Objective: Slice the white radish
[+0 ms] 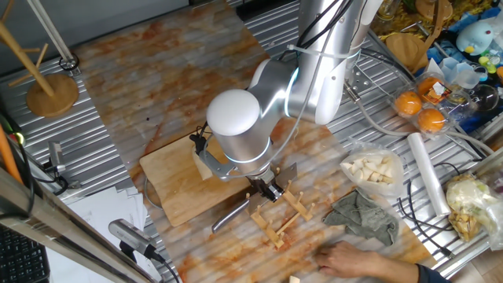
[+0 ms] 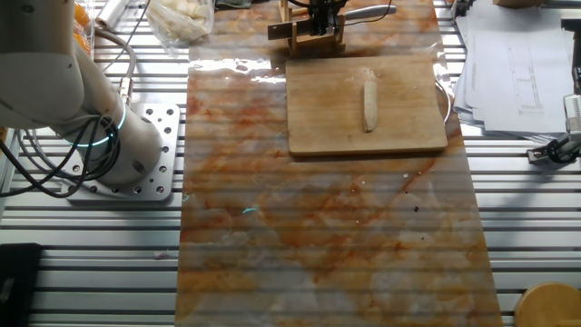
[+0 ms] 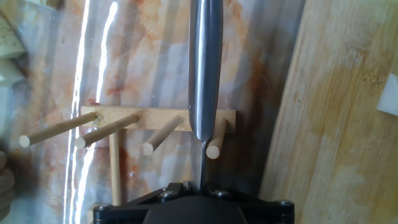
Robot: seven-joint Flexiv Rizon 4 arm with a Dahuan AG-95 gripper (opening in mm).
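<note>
The white radish (image 2: 369,102) lies as one cream stick on the wooden cutting board (image 2: 363,136). In one fixed view only its end (image 1: 203,163) shows beside the arm. At the hand view's right edge, a white bit of it (image 3: 390,96) is visible. A knife (image 3: 205,68) rests in the wooden peg rack (image 3: 155,118) next to the board, its steel handle (image 1: 232,216) sticking out. My gripper (image 1: 271,189) sits right over the rack. Its jaws stand close together around the thin blade, so it looks shut on the knife.
A clear bag of pale cut pieces (image 1: 373,169) and a grey cloth (image 1: 365,216) lie beyond the rack. A person's hand (image 1: 357,258) rests on the table near it. Oranges (image 1: 420,110), a plastic roll (image 1: 428,173) and papers (image 2: 517,54) border the mat.
</note>
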